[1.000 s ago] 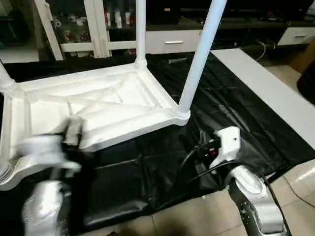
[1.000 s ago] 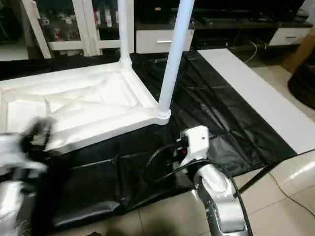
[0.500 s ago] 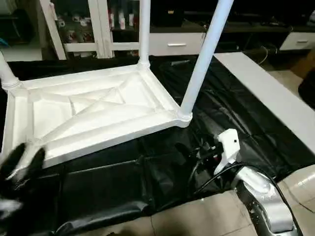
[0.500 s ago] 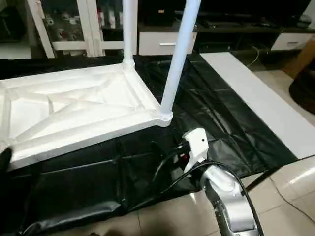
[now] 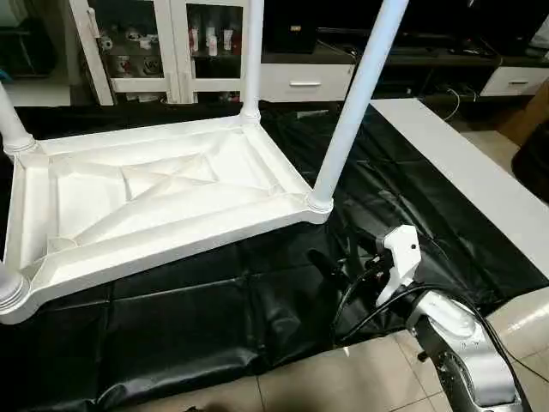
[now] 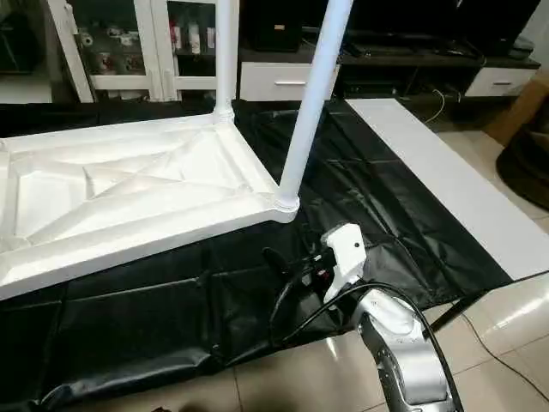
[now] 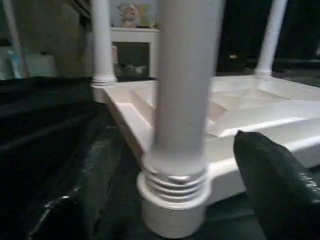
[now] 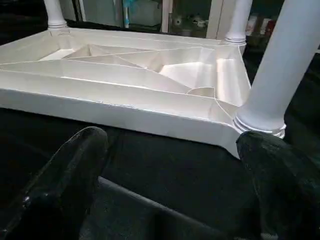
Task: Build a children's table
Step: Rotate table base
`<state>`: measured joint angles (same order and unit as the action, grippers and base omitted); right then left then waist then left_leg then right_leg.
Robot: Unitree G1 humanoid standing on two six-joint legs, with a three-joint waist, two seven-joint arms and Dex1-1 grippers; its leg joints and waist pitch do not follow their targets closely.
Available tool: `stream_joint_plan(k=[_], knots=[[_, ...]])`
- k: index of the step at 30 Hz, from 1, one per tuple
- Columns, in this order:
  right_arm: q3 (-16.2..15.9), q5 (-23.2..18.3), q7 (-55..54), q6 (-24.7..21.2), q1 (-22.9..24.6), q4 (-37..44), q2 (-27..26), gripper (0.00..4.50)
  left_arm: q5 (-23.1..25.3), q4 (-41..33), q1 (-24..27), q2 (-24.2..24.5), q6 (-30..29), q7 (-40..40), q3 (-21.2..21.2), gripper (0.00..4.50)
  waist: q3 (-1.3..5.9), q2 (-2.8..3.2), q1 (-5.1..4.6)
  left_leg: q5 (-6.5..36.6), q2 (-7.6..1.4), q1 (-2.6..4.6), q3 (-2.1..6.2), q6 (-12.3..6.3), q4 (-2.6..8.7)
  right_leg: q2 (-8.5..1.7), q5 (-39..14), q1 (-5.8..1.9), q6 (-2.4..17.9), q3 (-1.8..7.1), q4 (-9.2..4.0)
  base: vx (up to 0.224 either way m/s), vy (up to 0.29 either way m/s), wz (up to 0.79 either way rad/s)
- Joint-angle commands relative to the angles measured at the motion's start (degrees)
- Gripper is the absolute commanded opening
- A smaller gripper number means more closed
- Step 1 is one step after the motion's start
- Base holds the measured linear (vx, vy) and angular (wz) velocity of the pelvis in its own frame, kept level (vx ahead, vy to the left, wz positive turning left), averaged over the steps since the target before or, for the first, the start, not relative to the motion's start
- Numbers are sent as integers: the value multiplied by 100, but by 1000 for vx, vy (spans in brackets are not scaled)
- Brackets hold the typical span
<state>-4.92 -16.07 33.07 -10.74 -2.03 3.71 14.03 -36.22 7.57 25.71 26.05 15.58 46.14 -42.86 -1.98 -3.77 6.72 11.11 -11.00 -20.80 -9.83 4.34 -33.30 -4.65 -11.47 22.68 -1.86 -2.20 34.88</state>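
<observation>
The white tabletop (image 5: 163, 202) lies upside down on a black sheet, X-ribs up. Four white tube legs stand in its corner sockets: near right (image 5: 356, 94), far right (image 5: 251, 51), far left (image 5: 12, 129) and near left (image 5: 7, 290). My left gripper (image 7: 175, 137) does not show in the head views. In its wrist view it is open, its fingers (image 7: 100, 170) on either side of the near left leg (image 7: 185, 100) just above the threaded collar. My right gripper (image 8: 172, 145) is open and empty, low over the sheet just in front of the near right corner (image 8: 260, 125).
A black sheet (image 5: 214, 326) covers the work table under the tabletop. A long flat white board (image 5: 463, 172) lies along its right side. Glass-door cabinets and drawers (image 5: 171, 43) stand behind. Tiled floor (image 5: 343, 378) shows in front, with my right forearm (image 5: 455, 352) over it.
My left arm has dropped out of the head views from over the tabletop's near left part. The head camera has shifted. My right gripper has hardly moved.
</observation>
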Motion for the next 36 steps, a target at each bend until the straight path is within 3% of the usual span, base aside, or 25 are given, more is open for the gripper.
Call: stream_joint_plan(k=[1, 3, 6, 8, 10, 13, 15, 16, 17, 19, 21, 22, 23, 24, 26, 27, 28, 30, 31, 32, 33, 35, 36], knots=[[121, -60, 54, 36, -86, -120, 58, 450, -20, 22, -247, 122, -9, 37, -17, 422, 115, 182, 15, 3179, -233, 119, 135, 305, 588, -274, -2295, -10, 528, 236, -562, 0, 0, 0], [123, -44, 71, 43, -151, -186, 52, 450, 45, 112, -573, 280, -46, -18, 85, 438, 125, 181, 66, 3161, -229, 172, 117, 328, 578, -266, -2131, 17, 602, 237, -551, 0, 0, 0], [92, -18, 96, 58, -217, -239, 51, 450, 223, 299, -1045, 461, -73, -36, 356, 448, 118, 175, 109, 3070, -230, 128, 132, 358, 604, -279, -1993, -48, 612, 227, -509, 0, 0, 0], [73, -14, 97, 56, -255, -250, 39, 450, 419, 574, -1806, 565, -173, -11, 801, 448, 112, 192, 138, 3290, -219, 219, 142, 422, 607, -307, -2336, -20, 572, 235, -542, 0, 0, 0], [71, -13, 94, 56, -259, -252, 36, 450, 471, 635, -1952, 564, -166, -15, 881, 448, 135, 230, 165, 3240, -221, 233, 150, 468, 606, -321, -2284, -33, 591, 238, -532, 0, 0, 0], [40, 14, 77, 81, -241, -238, 25, 450, 693, 946, -2630, 460, -319, -2, 1320, 448, 173, 220, 140, 2936, -216, 183, 145, 506, 594, -316, -1757, -103, 705, 226, -462, 0, 0, 0], [38, 13, 78, 88, -229, -220, 21, 450, 836, 1053, -2918, 361, -437, 110, 1644, 448, 193, 241, 151, 2687, -212, 222, 106, 494, 564, -298, -1407, -83, 807, 225, -442, 0, 0, 0], [39, 13, 80, 85, -230, -211, 22, 450, 807, 1008, -3035, 288, -622, 218, 1837, 448, 185, 285, 179, 2737, -215, 240, 98, 500, 560, -305, -1444, -67, 858, 232, -443, 0, 0, 0], [42, 12, 83, 82, -233, -208, 23, 450, 776, 968, -3101, 242, -742, 287, 1957, 448, 181, 260, 176, 2761, -217, 236, 91, 501, 560, -305, -1490, -74, 870, 233, -452, 0, 0, 0], [48, 1, 109, 81, -220, -181, 36, 450, 696, 772, -3258, 123, -1087, 584, 2423, 448, 190, 273, 236, 2725, -228, 254, 80, 513, 555, -308, -1461, -70, 932, 237, -444, 0, 0, 0], [56, -21, 154, 73, -191, -136, 69, 450, 561, 476, -3379, -6, -1560, 884, 2945, 448, 191, 284, 266, 2658, -225, 220, 83, 505, 559, -314, -1411, -102, 960, 235, -427, 0, 0, 0], [61, -31, 176, 68, -177, -118, 86, 450, 516, 351, -3422, -48, -1766, 1017, 3177, 448, 195, 331, 257, 2660, -230, 219, 84, 531, 565, -321, -1424, -106, 957, 239, -418, 0, 0, 0], [66, -60, 234, 53, -136, -66, 129, 450, 439, 181, -3518, -129, -2106, 1249, 3554, 448, 200, 317, 246, 2587, -219, 192, 86, 520, 562, -314, -1382, -132, 973, 230, -412, 0, 0, 0], [66, -60, 234, 53, -136, -66, 129, 450, 439, 181, -3518, -129, -2106, 1249, 3554, 448, 201, 308, 243, 2572, -219, 186, 84, 514, 562, -313, -1393, -144, 974, 226, -412, 0, 0, 0], [73, -114, 352, 24, -72, 22, 217, 450, 410, -8, -3690, -294, -2500, 1554, 4117, 448, 201, 304, 220, 2380, -215, 152, 85, 468, 562, -315, -1297, -183, 984, 221, -400, 0, 0, 0], [83, -137, 413, 24, -45, 65, 268, 450, 447, -76, -3789, -391, -2650, 1709, 4414, 448, 208, 325, 211, 2270, -217, 160, 76, 459, 544, -316, -1238, -187, 994, 224, -410, 0, 0, 0], [92, -149, 448, 29, -35, 83, 297, 450, 491, -89, -3860, -453, -2718, 1797, 4580, 448, 203, 309, 214, 2184, -212, 160, 66, 419, 532, -312, -1212, -196, 1005, 228, -414, 0, 0, 0], [176, -191, 469, 18, -52, 90, 347, 450, 762, 41, -4113, -748, -2618, 1931, 4962, 448, 224, 262, 171, 1825, -195, 89, 61, 321, 513, -322, -979, -262, 1042, 224, -387, 0, 0, 0], [176, -191, 469, 18, -52, 90, 347, 450, 762, 41, -4113, -748, -2618, 1931, 4962, 448, 242, 302, 163, 1672, -197, 102, 55, 299, 491, -326, -838, -256, 1070, 226, -372, 0, 0, 0], [221, -210, 471, 13, -66, 91, 367, 450, 915, 154, -4262, -941, -2513, 1953, 5114, 448, 262, 274, 118, 1324, -191, 79, 43, 214, 451, -316, -476, -282, 1120, 223, -344, 0, 0, 0], [221, -210, 471, 13, -66, 91, 367, 450, 915, 154, -4262, -941, -2513, 1953, 5114, 448, 267, 295, 97, 1073, -177, 63, 26, 137, 422, -300, -214, -283, 1160, 216, -332, 0, 0, 0], [305, -209, 429, 16, -73, 121, 401, 450, 1343, 618, -4667, -1504, -2072, 1786, 5352, 448, 275, 312, 80, 973, -169, 69, 15, 52, 394, -292, -204, -291, 1187, 208, -340, 0, 0, 0], [305, -209, 429, 16, -73, 121, 401, 450, 1343, 618, -4667, -1504, -2072, 1786, 5352, 448, 265, 292, 66, 983, -174, 62, 14, 28, 395, -294, -239, -294, 1190, 209, -355, 0, 0, 0]])
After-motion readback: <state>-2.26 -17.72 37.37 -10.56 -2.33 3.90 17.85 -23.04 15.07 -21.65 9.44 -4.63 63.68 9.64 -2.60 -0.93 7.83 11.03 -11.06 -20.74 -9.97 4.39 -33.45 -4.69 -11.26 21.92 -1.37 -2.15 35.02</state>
